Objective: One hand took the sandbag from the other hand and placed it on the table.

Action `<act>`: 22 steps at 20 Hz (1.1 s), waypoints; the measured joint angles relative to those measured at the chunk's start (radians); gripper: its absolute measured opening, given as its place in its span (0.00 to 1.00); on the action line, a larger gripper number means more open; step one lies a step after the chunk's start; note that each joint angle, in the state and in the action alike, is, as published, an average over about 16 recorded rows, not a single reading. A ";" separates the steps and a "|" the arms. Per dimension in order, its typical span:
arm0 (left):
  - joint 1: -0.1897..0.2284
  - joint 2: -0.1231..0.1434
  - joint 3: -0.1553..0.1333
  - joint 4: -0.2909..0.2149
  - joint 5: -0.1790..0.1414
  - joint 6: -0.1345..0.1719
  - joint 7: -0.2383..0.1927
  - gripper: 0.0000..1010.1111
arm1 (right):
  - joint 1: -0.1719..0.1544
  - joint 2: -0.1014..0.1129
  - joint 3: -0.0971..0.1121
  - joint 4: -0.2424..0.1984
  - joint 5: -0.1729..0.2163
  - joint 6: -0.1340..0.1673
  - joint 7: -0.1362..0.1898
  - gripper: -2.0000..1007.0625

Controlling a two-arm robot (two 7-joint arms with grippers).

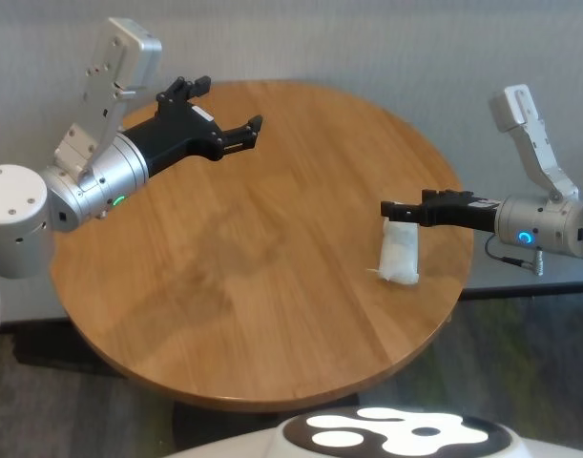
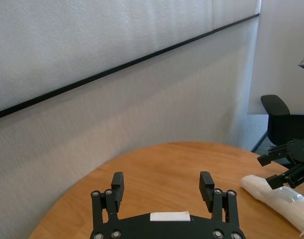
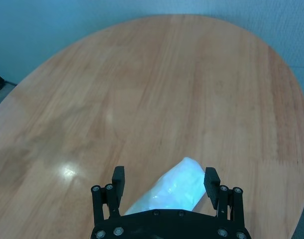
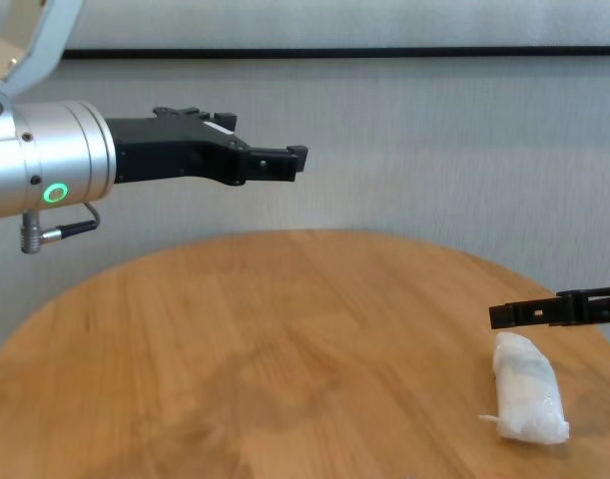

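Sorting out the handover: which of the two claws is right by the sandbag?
The right claw, blue-ringed, open just over the sandbag on the table. The green-ringed left claw hangs far off.

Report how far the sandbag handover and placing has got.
Done: the sandbag lies on the table, on its right side. In hand: nothing is held. The right gripper is open, low over the bag's far end, fingers apart on either side of it in the right wrist view. The left gripper is open and empty, raised above the table's left side. Left: the right arm only needs to pull clear.
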 joint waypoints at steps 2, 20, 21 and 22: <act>0.002 -0.003 -0.005 -0.002 0.002 0.009 0.002 0.99 | 0.000 -0.002 -0.001 -0.007 -0.006 -0.002 -0.002 0.99; 0.028 -0.028 -0.049 -0.032 0.016 0.104 0.037 0.99 | 0.012 -0.040 -0.026 -0.176 -0.215 -0.087 -0.141 0.99; 0.030 -0.029 -0.052 -0.035 0.016 0.113 0.042 0.99 | 0.013 -0.044 -0.028 -0.186 -0.228 -0.092 -0.150 0.99; 0.032 -0.031 -0.055 -0.037 0.017 0.122 0.046 0.99 | 0.014 -0.048 -0.030 -0.196 -0.241 -0.098 -0.158 0.99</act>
